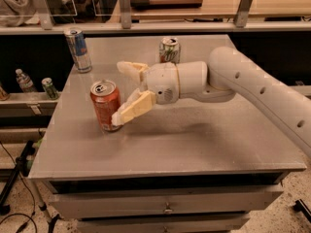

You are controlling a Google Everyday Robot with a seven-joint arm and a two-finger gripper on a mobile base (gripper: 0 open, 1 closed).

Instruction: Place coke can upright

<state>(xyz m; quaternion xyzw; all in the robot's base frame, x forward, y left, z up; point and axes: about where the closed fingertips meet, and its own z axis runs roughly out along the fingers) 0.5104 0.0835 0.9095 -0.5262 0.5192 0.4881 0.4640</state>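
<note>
One coke can (pixel 105 106) is seen upright on the tabletop (pixel 194 140); just beside it the gripper (pixel 122 92) is spread wide, holding nothing. Release is judged done; withdrawal without nudging it is called for.

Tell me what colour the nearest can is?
The coke can is red-orange, silver-topped; the gripper sits open beside it. Camera view.

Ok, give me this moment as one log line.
coke can: upright on table | gripper: open, at can's side | blue-and-silver can: rear left | white-and-green can: rear centre
</note>
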